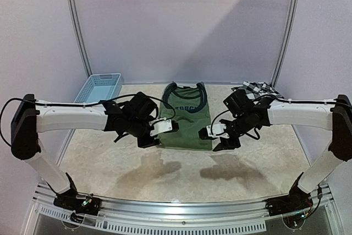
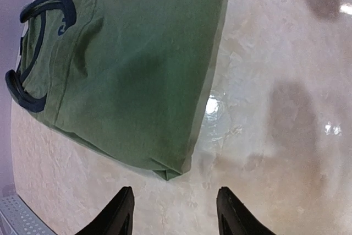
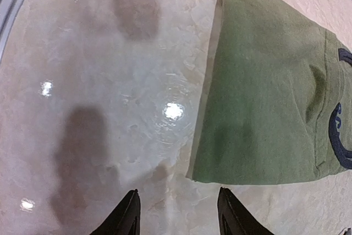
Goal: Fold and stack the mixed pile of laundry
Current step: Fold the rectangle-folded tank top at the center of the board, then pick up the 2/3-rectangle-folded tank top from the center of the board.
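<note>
the olive-green sleeveless cotton shirt with dark blue trim (image 1: 187, 122) lies flat at the middle of the pale marbled worktop (image 1: 181, 174). it is folded lengthwise into a narrow rectangle, with its neckline toward the far edge and its hem toward the near edge. the black-and-white checked cloth shirt (image 1: 257, 87) is bunched at the far right corner, behind the right arm. a light blue plastic lattice basket (image 1: 104, 75) stands at the far left corner.

the left gripper (image 1: 149, 140) hangs just above the shirt's near left corner, and the right gripper (image 1: 224, 145) is just off its near right corner. in the wrist views the left gripper's (image 2: 173, 213) fingers stand roughly half apart with only bare worktop between them. the right gripper's (image 3: 179, 213) fingers are set the same way, and neither holds anything.

the step in hand looks like the crosswise fold of the green shirt (image 2: 137, 70), with the 2 arms lined up on the hem. the next move probably calls for each gripper to come down onto its own hem corner and pinch all the layers there (image 3: 264, 92). both would then carry the hem toward the far edge together, so the fold lands square. the checked shirt is not yet folded.
</note>
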You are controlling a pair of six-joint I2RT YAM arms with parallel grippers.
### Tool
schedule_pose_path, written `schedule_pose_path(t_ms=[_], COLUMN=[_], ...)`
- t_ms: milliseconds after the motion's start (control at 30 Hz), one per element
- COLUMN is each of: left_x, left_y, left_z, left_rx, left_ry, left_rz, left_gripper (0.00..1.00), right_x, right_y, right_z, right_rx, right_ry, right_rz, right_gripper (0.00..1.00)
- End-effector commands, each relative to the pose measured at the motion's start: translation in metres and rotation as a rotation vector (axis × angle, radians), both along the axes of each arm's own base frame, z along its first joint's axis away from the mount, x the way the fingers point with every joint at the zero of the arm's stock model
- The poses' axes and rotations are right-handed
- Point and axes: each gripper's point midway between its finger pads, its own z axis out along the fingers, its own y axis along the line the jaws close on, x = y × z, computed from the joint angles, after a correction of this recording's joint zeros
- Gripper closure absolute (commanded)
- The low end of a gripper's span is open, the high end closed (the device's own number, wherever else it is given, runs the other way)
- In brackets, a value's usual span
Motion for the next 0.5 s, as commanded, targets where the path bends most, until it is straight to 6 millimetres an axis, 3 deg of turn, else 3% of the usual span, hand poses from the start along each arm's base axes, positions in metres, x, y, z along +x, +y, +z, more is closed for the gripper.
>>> schedule_pose_path(t_ms=[0, 133, 467], left_x=[0.01, 0.012, 0.013], left_y=[-0.011, -0.008, 0.002], left_z=[-0.007, -0.007, -0.011], left_rx=[0.012, -0.003, -0.003], left_ry=[-0.042, -0.065, -0.089], left_rz=[-0.072, -0.065, -0.065], left_gripper=[0.48, 0.48, 0.52], right_x=[0.026, 0.035, 0.036], right_y=[0.009, 0.014, 0.016], right_z=[-0.011, -0.025, -0.058], right_rx=[-0.012, -0.036, -0.1], right_ry=[-0.099, -0.1, -0.079], right_rz=[0.013, -0.005, 0.008], right_gripper=[0.51, 0.53, 0.55])
